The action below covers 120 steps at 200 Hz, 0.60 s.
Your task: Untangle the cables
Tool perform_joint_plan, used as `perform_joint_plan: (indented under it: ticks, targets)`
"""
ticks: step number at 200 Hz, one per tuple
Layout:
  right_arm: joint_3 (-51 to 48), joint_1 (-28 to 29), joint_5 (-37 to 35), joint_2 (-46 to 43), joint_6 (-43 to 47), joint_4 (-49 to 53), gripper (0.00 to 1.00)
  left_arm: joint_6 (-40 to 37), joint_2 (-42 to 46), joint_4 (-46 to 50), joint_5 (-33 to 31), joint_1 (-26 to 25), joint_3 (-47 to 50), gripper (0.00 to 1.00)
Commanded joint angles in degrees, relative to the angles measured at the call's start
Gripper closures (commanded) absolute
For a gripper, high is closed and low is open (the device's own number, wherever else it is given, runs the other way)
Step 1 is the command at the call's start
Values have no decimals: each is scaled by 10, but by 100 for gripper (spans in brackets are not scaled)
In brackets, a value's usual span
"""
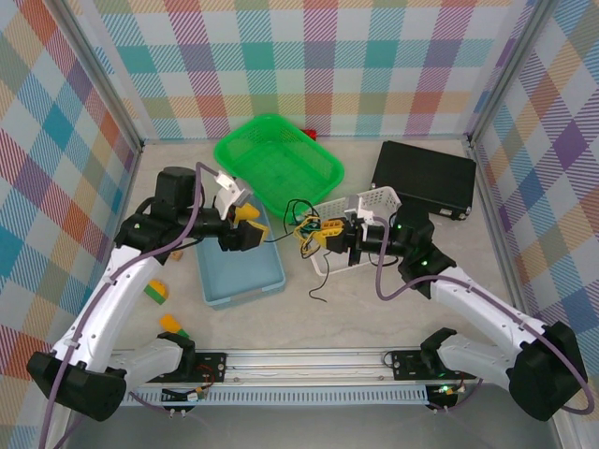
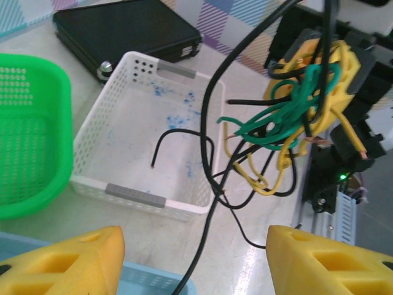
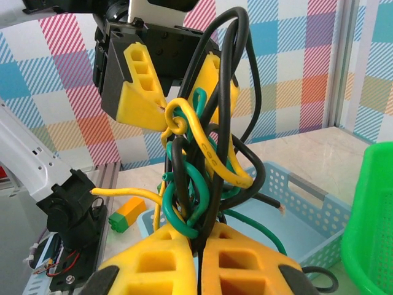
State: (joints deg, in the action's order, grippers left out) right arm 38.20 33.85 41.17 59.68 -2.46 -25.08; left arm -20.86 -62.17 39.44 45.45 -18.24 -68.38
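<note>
Robotics laboratory test cell. Checked panel walls on metal framing enclose a pale surface. The left arm and right arm are bolted to a rail at its near edge.

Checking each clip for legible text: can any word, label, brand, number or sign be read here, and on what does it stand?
No text can be read.
Black case: no print visible.
Grey strip on the white basket: blank.
Green basket and cables: no markings visible.
</note>
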Motion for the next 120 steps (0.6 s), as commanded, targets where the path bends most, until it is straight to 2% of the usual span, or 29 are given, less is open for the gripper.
perform_joint_plan:
  ticks: [1,19,57,90,120]
  targets:
    - [-3,3,24,-12,20,11,100,-17,6,5,79,19,-18,37]
    - [-3,3,46,-17,35,25,100,-47,-3,16,132,36,-25,37]
    - [10,3,90,-19,59,57,100,-127,-25,81,162,36,-53,37]
    - [15,4,122,-8,61,52,100,-120,-22,48,192,33,-29,41]
    - [23,4,146,4,69,53,100,-120,-30,40,191,15,-17,42]
